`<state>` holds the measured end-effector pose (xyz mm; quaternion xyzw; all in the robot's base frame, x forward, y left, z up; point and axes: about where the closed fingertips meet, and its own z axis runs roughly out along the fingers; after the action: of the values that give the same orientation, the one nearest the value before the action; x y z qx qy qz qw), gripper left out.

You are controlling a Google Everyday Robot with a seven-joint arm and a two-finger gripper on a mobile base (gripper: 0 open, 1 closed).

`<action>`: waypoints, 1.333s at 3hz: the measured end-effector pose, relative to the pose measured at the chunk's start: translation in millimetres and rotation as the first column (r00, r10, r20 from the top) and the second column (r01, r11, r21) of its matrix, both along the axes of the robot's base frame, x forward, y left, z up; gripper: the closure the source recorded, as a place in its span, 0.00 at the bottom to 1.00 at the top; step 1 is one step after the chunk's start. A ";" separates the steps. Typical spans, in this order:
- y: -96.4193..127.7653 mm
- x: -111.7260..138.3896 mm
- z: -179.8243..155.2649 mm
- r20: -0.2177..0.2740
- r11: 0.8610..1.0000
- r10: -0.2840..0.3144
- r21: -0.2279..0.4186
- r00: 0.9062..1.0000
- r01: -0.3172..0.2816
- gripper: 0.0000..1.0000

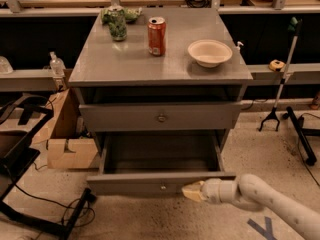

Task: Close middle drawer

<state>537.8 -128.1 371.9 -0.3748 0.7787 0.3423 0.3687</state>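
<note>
The middle drawer [150,182] of the grey cabinet is pulled out. It is a shallow, empty tray with a low face panel and a small round knob [162,187]. My gripper [192,191], with cream fingertips held together, reaches in from the lower right on a white arm [270,200]. Its tip is against the right part of the drawer's face, just right of the knob. It holds nothing.
Above is a shut drawer with a taller face and bigger knob [161,117]. On the cabinet top [115,59] stand a red can [156,35], a white bowl [209,52] and a green bag [117,23]. A cardboard box [67,139] and cables lie at the left, a grabber tool [280,91] at the right.
</note>
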 end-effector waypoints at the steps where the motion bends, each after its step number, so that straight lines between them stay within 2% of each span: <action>1: 8.4 20.3 2.1 0.005 1.000 0.008 0.001 1.000 -0.008 1.00; 2: 25.8 67.6 8.6 0.023 1.000 0.022 0.001 0.999 -0.022 1.00; 3: 26.1 67.4 9.2 0.024 1.000 0.023 0.001 0.999 -0.023 1.00; 4: 35.8 99.9 15.7 0.040 1.000 0.027 0.000 0.999 -0.027 1.00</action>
<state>637.7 -92.3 387.6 -0.3921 0.7660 0.3399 0.3793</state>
